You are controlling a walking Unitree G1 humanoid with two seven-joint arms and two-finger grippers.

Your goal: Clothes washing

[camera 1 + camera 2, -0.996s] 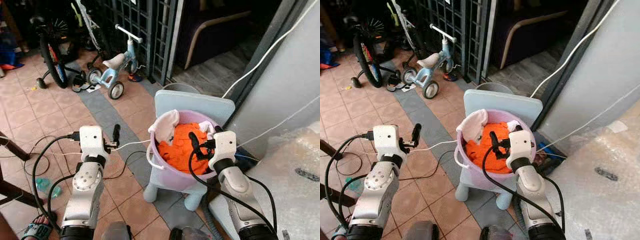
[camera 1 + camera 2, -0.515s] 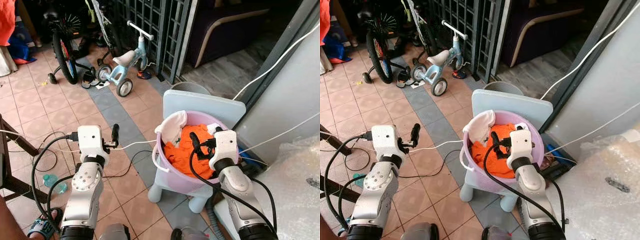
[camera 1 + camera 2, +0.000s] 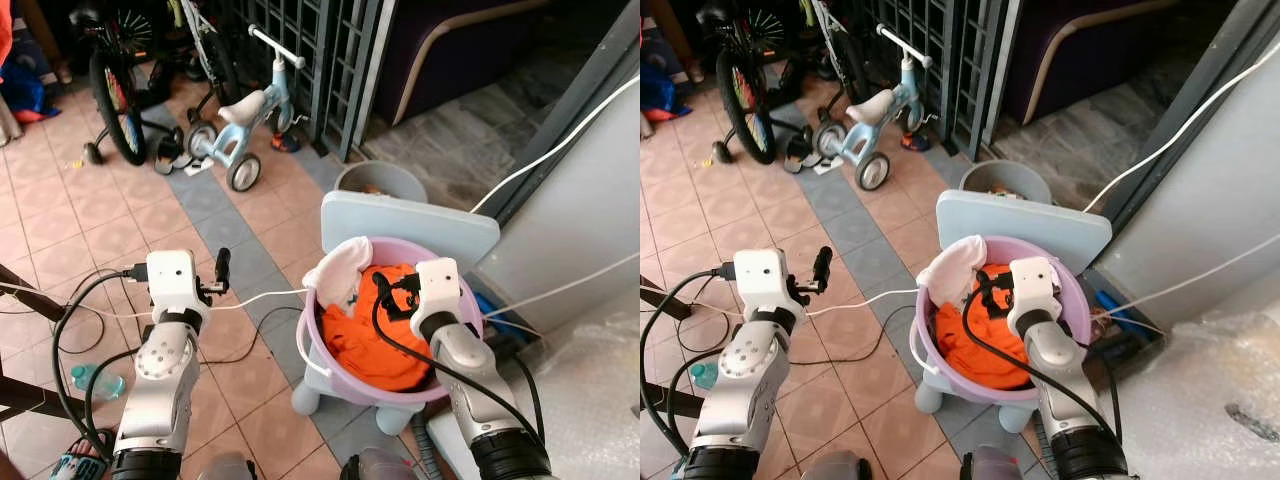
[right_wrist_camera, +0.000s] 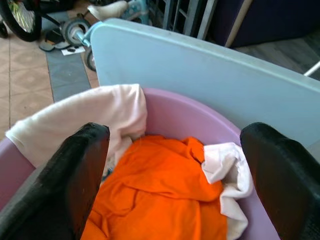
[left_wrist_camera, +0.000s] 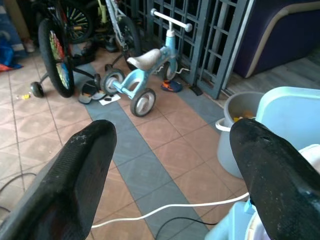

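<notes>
While no writing is legible: right gripper point(image 4: 170, 150), jaws wide, over basin point(image 3: 345, 375) of orange cloth point(image 3: 375, 335); left gripper point(image 5: 165, 165), jaws wide, at basin's 9 o'clock.

Terracotta tiled floor point(image 3: 60, 215) with a grey strip, dark metal grille point(image 3: 320, 45), bicycles parked beyond.

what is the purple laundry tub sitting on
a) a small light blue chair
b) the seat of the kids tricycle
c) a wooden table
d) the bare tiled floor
a, the purple tub with the orange garment rests on the seat of a small light blue chair, whose backrest rises behind it and whose legs show below the tub; the right claw hangs open over it.
</notes>
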